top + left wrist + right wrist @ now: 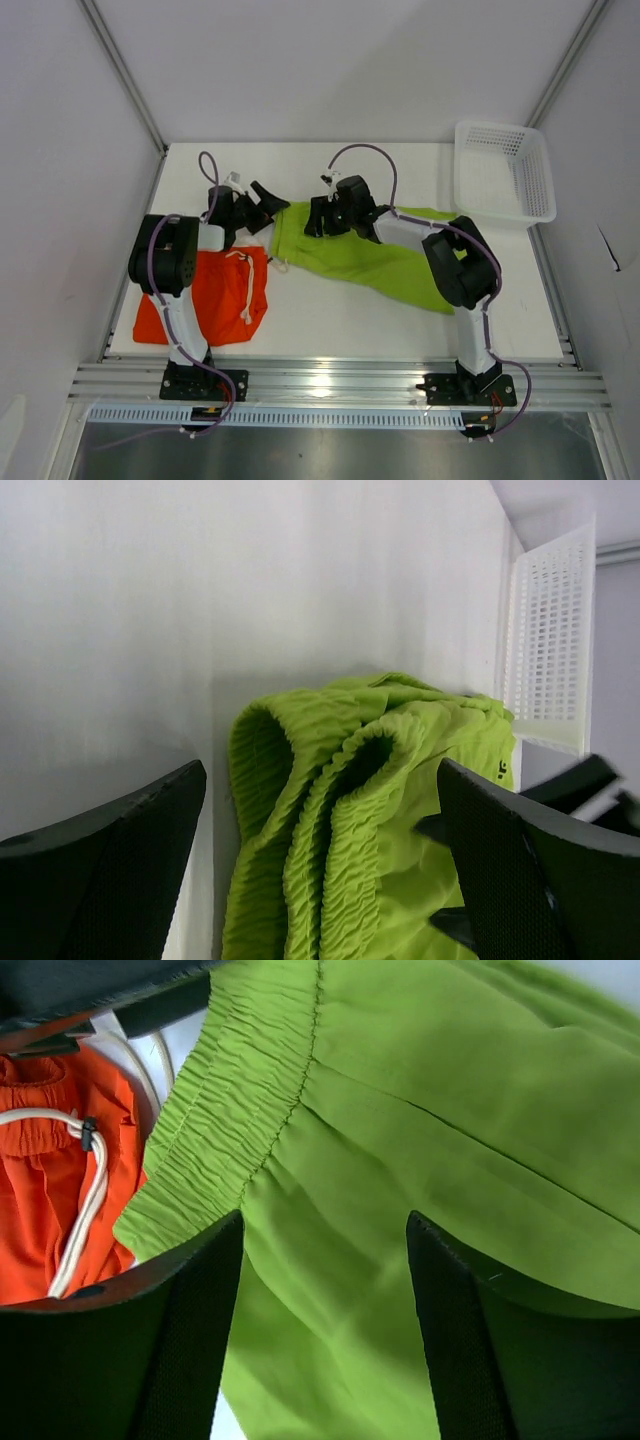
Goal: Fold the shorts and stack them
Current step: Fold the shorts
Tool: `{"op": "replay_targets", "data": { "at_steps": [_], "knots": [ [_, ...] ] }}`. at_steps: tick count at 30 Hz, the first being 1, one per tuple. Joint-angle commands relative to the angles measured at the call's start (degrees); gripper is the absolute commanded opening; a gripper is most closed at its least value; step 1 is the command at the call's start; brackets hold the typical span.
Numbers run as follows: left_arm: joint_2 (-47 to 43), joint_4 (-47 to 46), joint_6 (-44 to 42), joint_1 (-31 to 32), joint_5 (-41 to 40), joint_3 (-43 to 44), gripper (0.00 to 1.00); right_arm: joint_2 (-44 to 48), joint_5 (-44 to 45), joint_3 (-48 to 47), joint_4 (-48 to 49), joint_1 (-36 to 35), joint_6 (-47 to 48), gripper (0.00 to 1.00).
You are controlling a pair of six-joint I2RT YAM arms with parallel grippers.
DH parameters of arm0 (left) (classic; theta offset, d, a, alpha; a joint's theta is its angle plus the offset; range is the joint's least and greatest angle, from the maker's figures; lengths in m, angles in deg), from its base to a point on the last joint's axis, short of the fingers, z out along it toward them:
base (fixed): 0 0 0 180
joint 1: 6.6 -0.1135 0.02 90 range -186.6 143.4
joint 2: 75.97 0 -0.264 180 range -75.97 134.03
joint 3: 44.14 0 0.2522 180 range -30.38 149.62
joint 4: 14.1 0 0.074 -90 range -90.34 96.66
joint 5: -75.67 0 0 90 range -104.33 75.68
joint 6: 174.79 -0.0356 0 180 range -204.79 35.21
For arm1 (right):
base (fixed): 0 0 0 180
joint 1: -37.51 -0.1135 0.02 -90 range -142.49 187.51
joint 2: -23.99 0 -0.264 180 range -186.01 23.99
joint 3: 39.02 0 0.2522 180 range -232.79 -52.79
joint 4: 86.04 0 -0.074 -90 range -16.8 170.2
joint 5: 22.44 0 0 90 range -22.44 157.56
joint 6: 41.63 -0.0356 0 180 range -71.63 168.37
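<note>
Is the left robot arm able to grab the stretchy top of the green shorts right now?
Probably yes. The left gripper is open and faces the waistband of the green shorts, with nothing between them. The right gripper sits close over the same shorts, though.

Green shorts (370, 262): thin matt cloth, smooth, with a ribbed, gathered waistband. Orange shorts (225, 300): matt cloth with a white woven cord (76, 1228). Basket (505, 175): white plastic mesh, slightly glossy. Desk (330, 320): smooth, matt white. Rail (340, 380) at the near desk edge: brushed metal. Right gripper pads (190, 1340): matt black, finely textured.
</note>
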Motion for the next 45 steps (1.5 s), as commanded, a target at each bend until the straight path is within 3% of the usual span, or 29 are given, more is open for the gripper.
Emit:
{"op": "replay_targets", "data": {
  "at_steps": [1, 10, 20, 26, 31, 36, 45],
  "knots": [
    [3.25, -6.14, -1.41, 0.27, 0.62, 1.5, 0.99, -5.8, -9.76, -4.02, 1.94, 1.77, -7.63, 0.66],
    [4.05, -8.54, -3.69, 1.5, -0.78, 0.09, 0.99, -16.62, -12.15, -13.78, -10.0, 5.11, -14.15, 0.65],
    [3.79, -3.08, -7.21, 4.23, -3.77, 3.25, 0.99, -17.68, -12.59, -13.53, -18.54, 7.93, -9.58, 0.46],
    [3.97, -2.29, -8.0, 5.2, -1.66, 3.26, 0.72, -17.24, -12.85, -13.44, -18.72, 8.28, -9.4, 0.45],
    [1.95, -4.48, -7.03, 5.99, -1.66, -1.39, 0.65, -17.94, -13.2, -14.49, -18.72, 8.28, -9.67, 0.43],
    [0.28, -7.48, -4.39, 8.09, -0.87, -4.12, 0.42, -17.86, -13.21, -14.76, -20.21, 8.19, -7.66, 0.39],
    [-5.78, -2.48, -2.37, 11.7, -5.18, -5.36, 0.2, -15.83, -12.24, -13.09, -21.8, 7.75, -4.48, 0.37]
  ]
}}
